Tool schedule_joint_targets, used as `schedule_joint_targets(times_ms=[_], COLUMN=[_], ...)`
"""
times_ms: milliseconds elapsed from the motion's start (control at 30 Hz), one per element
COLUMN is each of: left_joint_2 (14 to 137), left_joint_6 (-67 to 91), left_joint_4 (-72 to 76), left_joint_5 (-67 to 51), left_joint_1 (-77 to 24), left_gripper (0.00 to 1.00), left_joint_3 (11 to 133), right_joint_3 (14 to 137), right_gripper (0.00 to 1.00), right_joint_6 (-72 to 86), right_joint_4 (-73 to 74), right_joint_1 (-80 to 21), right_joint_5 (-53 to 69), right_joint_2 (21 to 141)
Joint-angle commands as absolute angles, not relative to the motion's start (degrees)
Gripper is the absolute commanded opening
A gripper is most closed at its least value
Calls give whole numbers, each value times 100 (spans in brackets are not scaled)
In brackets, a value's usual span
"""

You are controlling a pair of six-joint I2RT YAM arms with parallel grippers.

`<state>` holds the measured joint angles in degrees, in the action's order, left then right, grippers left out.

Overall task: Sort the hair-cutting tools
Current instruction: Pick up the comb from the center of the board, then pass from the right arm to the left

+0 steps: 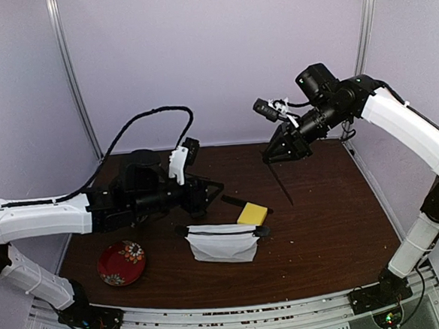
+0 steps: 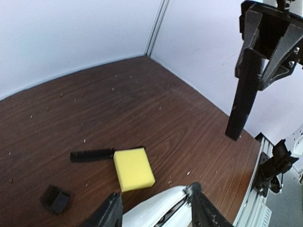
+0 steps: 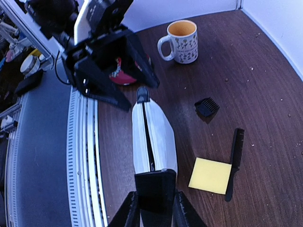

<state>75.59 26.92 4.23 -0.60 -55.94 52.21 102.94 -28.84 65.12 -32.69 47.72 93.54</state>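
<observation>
Brown table; right gripper holds black comb.

The pouch lies under our left gripper, the sponge just ahead of its fingers. A comb touches the sponge's far corner, and the square piece sits to that gripper's left. A second comb hangs in our right gripper.

I see one slim black comb hanging end-down in the air, slightly tilted, pinched at its top by the right gripper. A second comb lies flat, touching the sponge. A small black square piece sits near it, apart.
</observation>
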Motion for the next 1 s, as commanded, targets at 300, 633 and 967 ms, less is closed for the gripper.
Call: schedule_joint_targets(times_ms=[300,633,967], left_joint_2=[9480,10017,10210], left_joint_6=[2428,2935,2871], left_joint_4=[1938,2091,2553], left_joint_5=[949,1598,1127], left_joint_1=[-6499,-6557,-6557], left_gripper=[53,38,4], left_joint_3=[7388,7838,7884], right_joint_3=[10321,10196,10022], right_gripper=[23,23,35], right_joint_6=[-928,-643,-511], right_joint_4=[5296,5136,5024], right_joint_1=[-3393,-3393,-3393], right_joint_5=[3833,3863,3891], right_joint_2=[9030,8830,8695])
